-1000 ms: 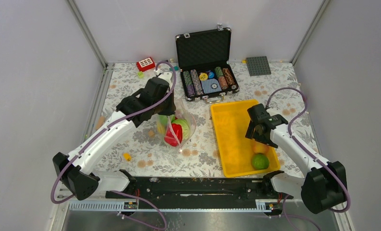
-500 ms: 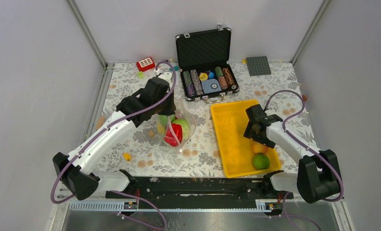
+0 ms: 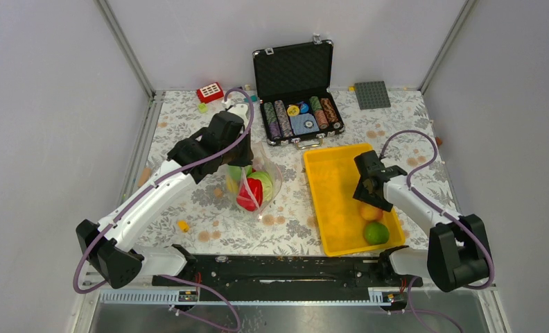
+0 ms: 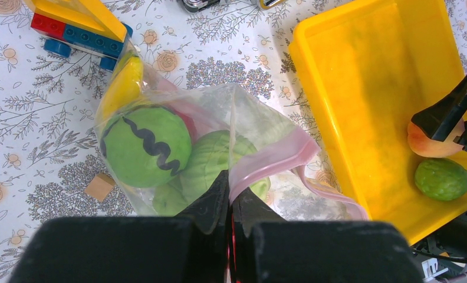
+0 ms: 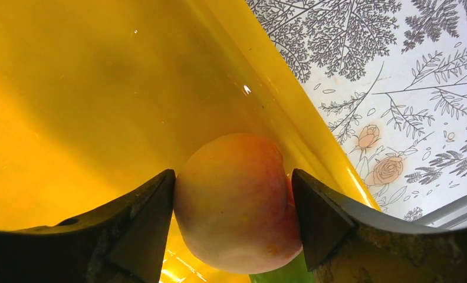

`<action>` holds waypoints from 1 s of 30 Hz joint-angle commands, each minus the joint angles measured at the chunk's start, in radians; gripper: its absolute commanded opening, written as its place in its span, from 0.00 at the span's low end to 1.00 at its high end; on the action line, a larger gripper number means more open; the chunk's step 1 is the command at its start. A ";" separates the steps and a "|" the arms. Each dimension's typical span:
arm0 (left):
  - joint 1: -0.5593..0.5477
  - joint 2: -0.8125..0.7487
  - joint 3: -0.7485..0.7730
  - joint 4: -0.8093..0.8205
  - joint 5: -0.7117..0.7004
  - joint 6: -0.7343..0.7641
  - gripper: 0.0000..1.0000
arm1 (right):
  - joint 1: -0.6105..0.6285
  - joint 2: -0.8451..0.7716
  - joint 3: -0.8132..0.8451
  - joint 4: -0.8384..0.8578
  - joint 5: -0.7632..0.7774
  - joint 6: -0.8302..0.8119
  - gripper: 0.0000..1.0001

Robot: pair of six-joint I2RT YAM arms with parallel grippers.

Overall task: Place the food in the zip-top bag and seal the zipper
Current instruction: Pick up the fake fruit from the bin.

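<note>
The clear zip-top bag [image 3: 258, 184] lies left of the yellow tray [image 3: 330, 166] and holds a striped green ball [image 4: 145, 144], a banana [image 4: 122, 88], other green food and a red piece [image 3: 247, 198]. My left gripper [image 4: 230, 188] is shut on the bag's pinkish zipper [image 4: 278, 156] and holds the mouth up. In the tray's near right corner lie a peach [image 5: 237, 200] and a green fruit [image 3: 376, 232]. My right gripper [image 5: 232, 177] straddles the peach, its two fingers against the peach's sides. The peach still rests on the tray floor.
An open black case of poker chips [image 3: 296, 90] stands behind the bag and tray. Toy bricks [image 4: 72, 29] lie by the bag's far end, a grey baseplate [image 3: 372, 94] at the back right, a small yellow brick [image 3: 182, 225] near the left arm.
My right gripper has come down over the peach and its jaws have narrowed onto it. The left arm and the bag have not moved.
</note>
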 commanded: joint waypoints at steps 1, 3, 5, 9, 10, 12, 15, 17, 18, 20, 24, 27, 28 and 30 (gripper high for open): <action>0.005 -0.012 0.031 0.035 0.014 0.007 0.01 | -0.005 -0.075 -0.007 0.016 -0.029 -0.045 0.46; 0.005 -0.009 0.034 0.035 0.021 0.007 0.01 | -0.005 -0.105 -0.002 0.033 -0.074 -0.084 0.43; 0.005 -0.008 0.035 0.036 0.023 0.006 0.01 | -0.005 -0.144 0.007 0.053 -0.131 -0.126 0.40; 0.004 -0.005 0.033 0.034 0.026 0.007 0.01 | -0.003 -0.275 0.029 0.154 -0.371 -0.241 0.38; 0.005 -0.003 0.034 0.034 0.027 0.005 0.01 | -0.003 -0.316 0.032 0.196 -0.423 -0.250 0.38; 0.005 -0.001 0.034 0.034 0.032 0.004 0.01 | -0.001 -0.392 0.029 0.294 -0.602 -0.251 0.38; 0.004 0.007 0.039 0.035 0.038 0.005 0.01 | 0.020 -0.473 0.004 0.540 -0.810 -0.200 0.34; 0.005 0.014 0.043 0.031 0.038 0.007 0.01 | 0.066 -0.491 0.006 0.707 -0.911 -0.157 0.32; 0.005 0.015 0.043 0.028 0.038 0.005 0.01 | 0.100 -0.488 0.017 0.766 -0.938 -0.152 0.32; 0.004 0.017 0.047 0.027 0.038 0.005 0.00 | 0.193 -0.468 0.066 0.811 -0.940 -0.180 0.33; 0.005 0.012 0.045 0.026 0.039 0.000 0.00 | 0.347 -0.369 0.155 0.886 -0.930 -0.258 0.33; 0.005 0.010 0.047 0.026 0.040 -0.001 0.00 | 0.426 -0.272 0.231 0.880 -0.937 -0.286 0.33; 0.005 0.006 0.045 0.026 0.037 0.001 0.00 | 0.452 -0.249 0.254 0.867 -0.919 -0.303 0.33; 0.005 0.000 0.043 0.026 0.037 0.001 0.00 | 0.495 -0.213 0.285 0.839 -0.859 -0.338 0.33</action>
